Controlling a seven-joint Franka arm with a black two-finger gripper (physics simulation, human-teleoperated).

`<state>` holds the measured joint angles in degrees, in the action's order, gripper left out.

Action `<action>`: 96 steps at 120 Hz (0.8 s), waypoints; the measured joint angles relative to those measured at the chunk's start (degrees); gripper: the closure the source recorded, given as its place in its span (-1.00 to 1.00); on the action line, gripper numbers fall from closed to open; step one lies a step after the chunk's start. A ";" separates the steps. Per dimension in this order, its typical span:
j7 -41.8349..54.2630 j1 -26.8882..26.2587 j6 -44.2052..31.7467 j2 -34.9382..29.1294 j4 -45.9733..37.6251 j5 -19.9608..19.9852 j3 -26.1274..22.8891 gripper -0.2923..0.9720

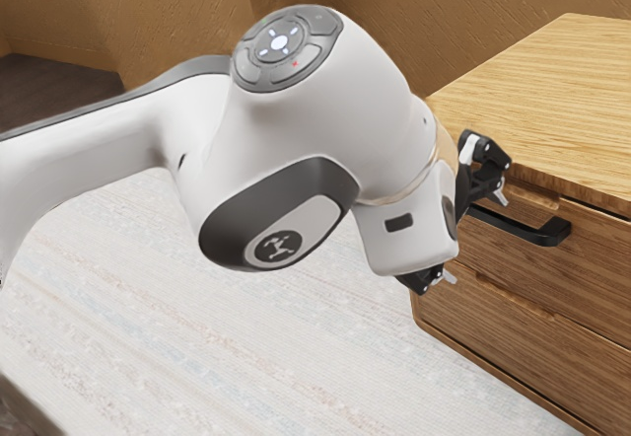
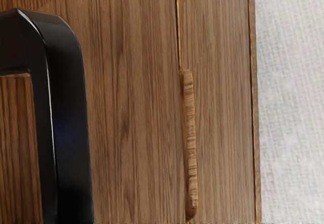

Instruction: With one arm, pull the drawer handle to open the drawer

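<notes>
A light wooden cabinet (image 1: 552, 91) stands at the exterior view's right, with drawers stacked in its front. The top drawer front (image 1: 577, 273) carries a black bar handle (image 1: 523, 224). My gripper (image 1: 483, 184) sits right at the handle's near end, mostly hidden behind my white wrist. In the wrist view the black handle (image 2: 66, 122) looms very close against the drawer front (image 2: 131, 107). The drawer front looks about level with the cabinet face; I cannot tell whether it has come out.
Below the top drawer is a second drawer front (image 2: 217, 82) with a small wooden ridge pull (image 2: 189, 143). A pale carpeted floor (image 1: 197, 337) spreads in front of the cabinet. My bulky arm (image 1: 296, 140) covers the middle of the exterior view.
</notes>
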<state>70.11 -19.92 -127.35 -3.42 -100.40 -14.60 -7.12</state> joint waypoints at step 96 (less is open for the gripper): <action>-1.32 -0.49 -0.43 -5.15 -7.11 -1.06 0.04 -0.54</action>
<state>68.79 -20.40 -127.79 -8.57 -107.51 -15.66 -7.08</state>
